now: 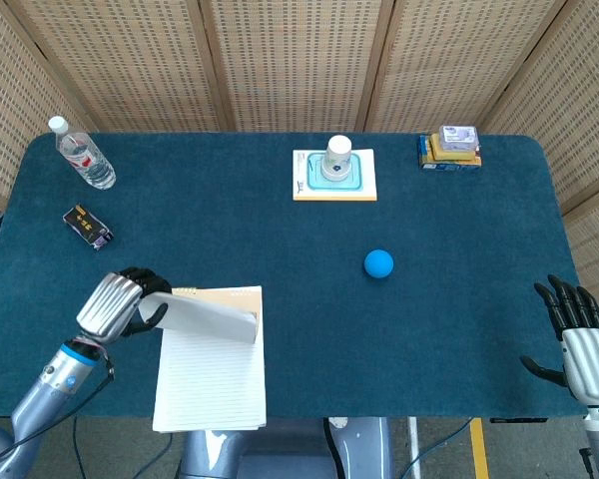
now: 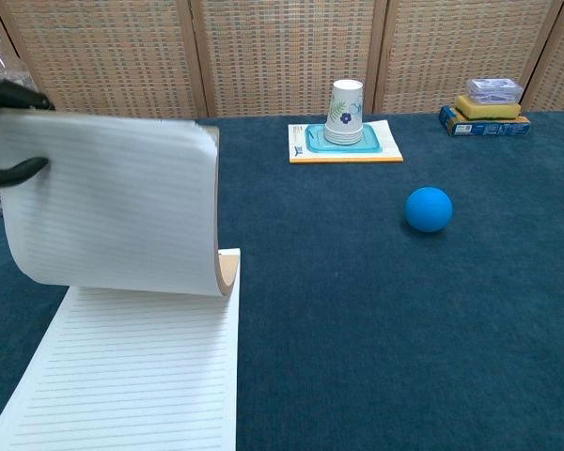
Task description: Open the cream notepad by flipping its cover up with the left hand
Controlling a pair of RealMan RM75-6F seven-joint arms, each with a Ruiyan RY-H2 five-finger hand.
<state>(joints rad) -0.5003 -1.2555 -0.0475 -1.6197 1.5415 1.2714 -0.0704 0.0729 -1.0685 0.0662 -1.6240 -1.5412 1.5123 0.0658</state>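
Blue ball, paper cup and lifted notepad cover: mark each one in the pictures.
blue ball (image 2: 428,209), chest view, centre of the ball.
paper cup (image 2: 346,111), chest view, middle of its side wall.
notepad cover (image 2: 113,202), chest view, middle of the raised, curled sheet.

Woven wicker screen panels (wood-framed) stand behind a table covered in dark teal felt.
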